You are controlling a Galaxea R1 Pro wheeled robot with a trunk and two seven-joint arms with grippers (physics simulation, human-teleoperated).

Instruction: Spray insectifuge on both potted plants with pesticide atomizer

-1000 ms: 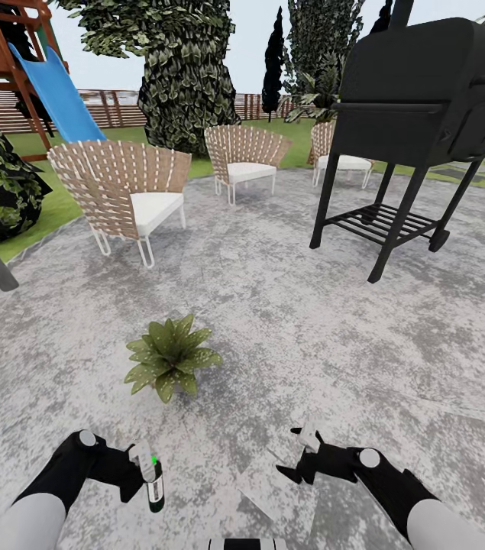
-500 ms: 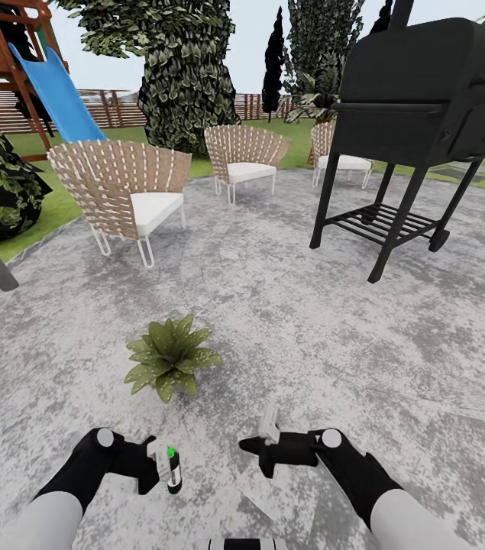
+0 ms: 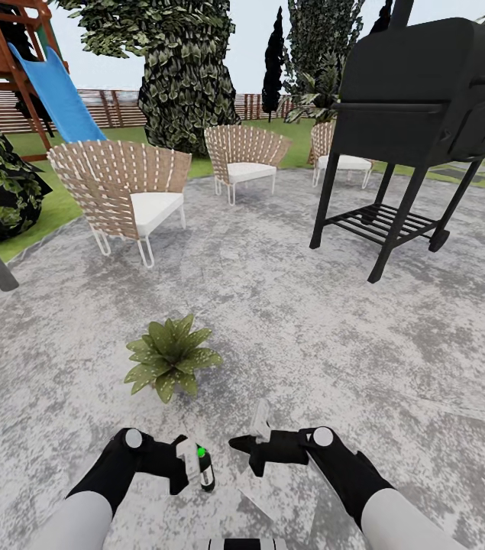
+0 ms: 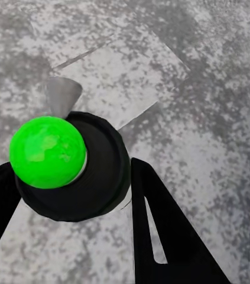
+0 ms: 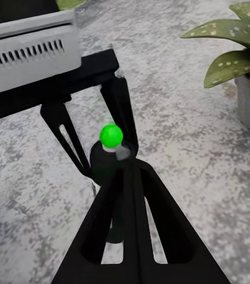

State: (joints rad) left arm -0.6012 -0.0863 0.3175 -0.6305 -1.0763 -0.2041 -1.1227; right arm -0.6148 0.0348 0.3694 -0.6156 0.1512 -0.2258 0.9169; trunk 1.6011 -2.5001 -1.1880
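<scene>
Left tool (image 3: 189, 466) clamped on bottle (image 3: 205, 467), swung inward toward right tool (image 3: 244, 445), whose fingers look closed, empty; plant (image 3: 169, 355) not yet sprayed.

Bright, flat daylight all over, typical sim render with no obvious sun direction. Barely any cast shadows: just a soft dark patch on the paving (image 3: 273, 305) under the grill (image 3: 418, 99) and faint shading beneath the potted plant (image 3: 169, 357). Pale, washed-out sky, no glare anywhere. Noticeable wide-angle stretch toward the head view's edges (grill legs and slide (image 3: 59, 92) lean outward). Slightly soft, compressed look overall, mottled paving smeared up close in the left wrist view. Green cap (image 4: 48, 152) almost glowing, oversaturated. Black fingers (image 5: 130, 231) nearly featureless, no highlights.
</scene>
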